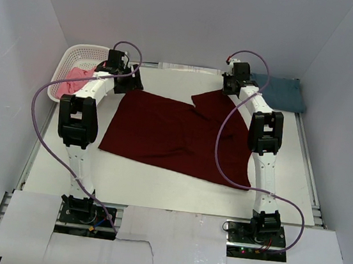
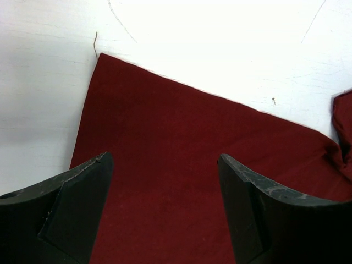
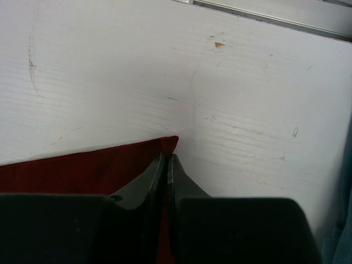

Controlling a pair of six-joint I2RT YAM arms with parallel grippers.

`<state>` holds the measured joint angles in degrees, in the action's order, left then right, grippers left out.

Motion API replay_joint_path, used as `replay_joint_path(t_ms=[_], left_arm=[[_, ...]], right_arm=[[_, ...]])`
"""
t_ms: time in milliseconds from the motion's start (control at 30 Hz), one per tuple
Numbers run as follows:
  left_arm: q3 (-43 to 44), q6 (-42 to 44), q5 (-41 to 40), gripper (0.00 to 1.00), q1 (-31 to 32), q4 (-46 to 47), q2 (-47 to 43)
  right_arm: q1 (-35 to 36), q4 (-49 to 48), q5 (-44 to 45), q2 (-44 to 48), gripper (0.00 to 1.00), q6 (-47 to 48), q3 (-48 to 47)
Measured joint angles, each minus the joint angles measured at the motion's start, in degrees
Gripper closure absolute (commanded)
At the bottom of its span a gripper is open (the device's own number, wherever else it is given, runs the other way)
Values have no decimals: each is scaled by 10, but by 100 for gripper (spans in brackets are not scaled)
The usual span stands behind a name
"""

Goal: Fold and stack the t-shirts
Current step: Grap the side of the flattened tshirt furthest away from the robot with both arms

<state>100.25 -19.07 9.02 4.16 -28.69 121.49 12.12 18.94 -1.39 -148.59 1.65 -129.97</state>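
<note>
The maroon t-shirt (image 1: 163,133) lay spread at centre frame, its upper-right corner pinched by the right gripper (image 3: 168,159), while the left gripper (image 2: 164,165) hung spread wide above its upper-left corner.

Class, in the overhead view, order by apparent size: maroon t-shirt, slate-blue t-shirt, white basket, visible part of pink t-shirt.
1. maroon t-shirt, by far.
2. white basket and slate-blue t-shirt: too alike to rank, the basket partly hidden.
3. pink t-shirt, only a patch showing.
</note>
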Motion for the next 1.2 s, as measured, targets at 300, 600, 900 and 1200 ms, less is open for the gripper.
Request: replay_joint_path(t_ms=[300,600,900,1200], left_arm=[[36,4,0,16,-8,-5,25],[143,13,-14,22,-11,-26,121],[196,23,-28,24,-11,-43,178],[235,36,-55,23,-11,-48,207]], right_arm=[[0,-26,2,13,92,2,31],[0,-44,4,85,92,3,111],[0,-60,3,138,92,4,134],[-1,-78,-6,192,92,5,202]])
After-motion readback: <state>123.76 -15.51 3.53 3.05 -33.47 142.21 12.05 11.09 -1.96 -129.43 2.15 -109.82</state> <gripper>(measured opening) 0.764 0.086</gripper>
